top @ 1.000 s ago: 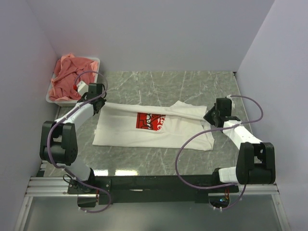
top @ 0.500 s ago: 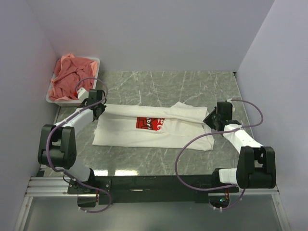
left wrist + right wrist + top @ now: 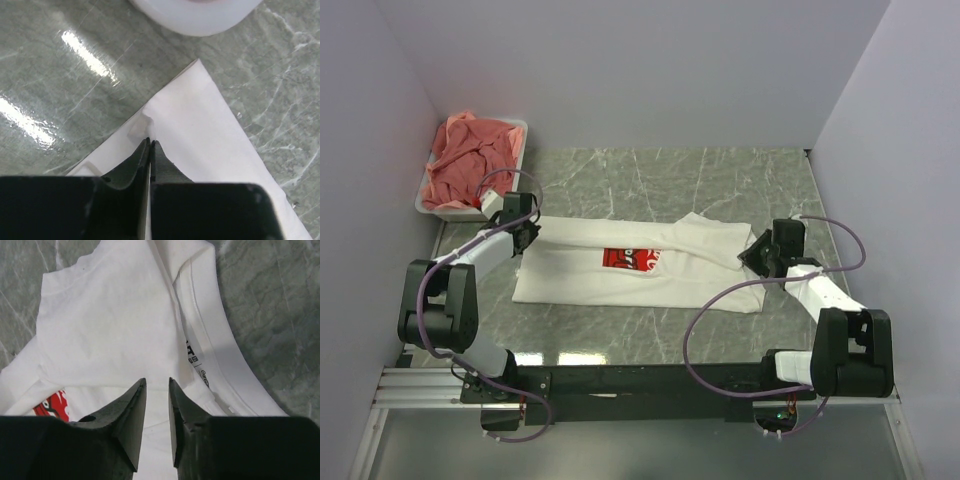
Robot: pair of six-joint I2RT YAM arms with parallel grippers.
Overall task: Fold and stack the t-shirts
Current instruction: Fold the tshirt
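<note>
Top external view: we note the white t-shirt lying spread across the middle of the marble table. Its far part is folded toward us, partly covering the red print. The salmon-pink t-shirts sit heaped in the white tub at the far-left corner.

The left gripper is clenched, tips down on the shirt's left corner, where the cloth puckers. We cannot tell whether a pinch of fabric sits between the jaws. The right gripper hangs over the collar end with its jaws a little apart, grasping nothing, with cloth lying below the gap.

Handling, as we judge it: the cloth is light, limp and thin. It will sag, drag and crease, and layers may slide apart. Best holds are the doubled edge near the corners or the thicker collar rib, pinching both layers at once.
</note>
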